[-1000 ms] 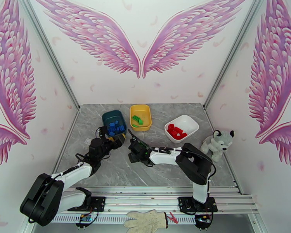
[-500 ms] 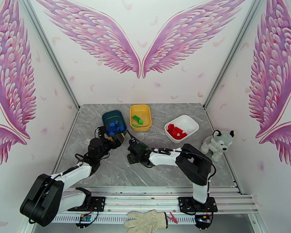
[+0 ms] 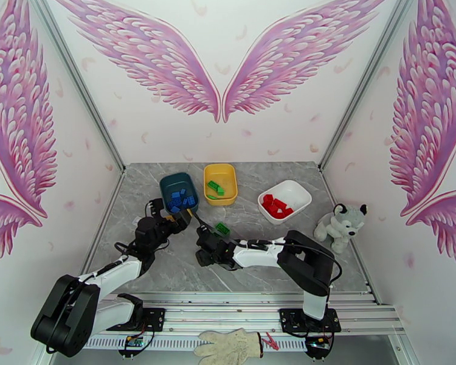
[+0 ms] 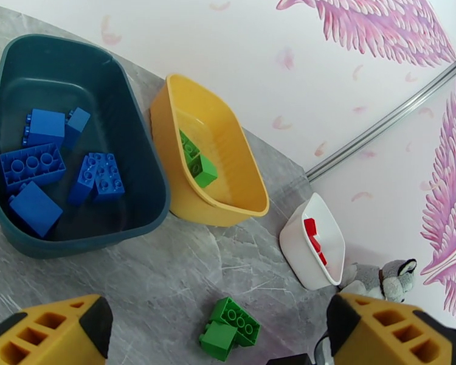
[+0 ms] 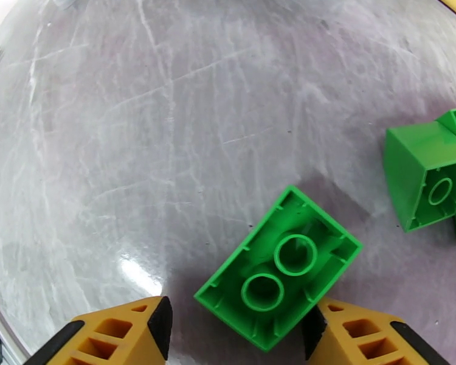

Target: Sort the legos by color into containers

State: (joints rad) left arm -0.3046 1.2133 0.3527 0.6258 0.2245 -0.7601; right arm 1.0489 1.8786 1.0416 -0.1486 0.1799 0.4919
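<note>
At the far side of the table (image 3: 167,263) three tubs stand in a row. The teal tub (image 3: 165,182) is on the left, the yellow tub (image 3: 221,166) is just beside it, and the white tub (image 3: 298,193) is well apart to the right. Blue legos (image 3: 180,199) lie in the teal tub, a few green legos (image 3: 214,188) in the yellow one, and red legos (image 3: 276,206) in the white one. Loose green legos (image 3: 222,228) lie on the bare table in front of the yellow tub, nearer the arms.

The left tool (image 3: 180,218) hovers at the near edge of the teal tub. Its yellow fingers (image 4: 51,333) are spread wide, with nothing between them.

The right tool (image 5: 237,336) is low over the table, just beside the loose green legos, and its jaws are also wide apart. In the right wrist view an upturned green lego (image 5: 279,266) lies hollow side up between the fingertips. There is a clear gap on one side. The other fingertip is close to the brick's edge, and I cannot tell whether they touch. A second upturned lego (image 5: 425,177) sits near it at the right edge of that view.

A plush husky (image 3: 339,225) sits at the table's right edge, beside the white tub.
</note>
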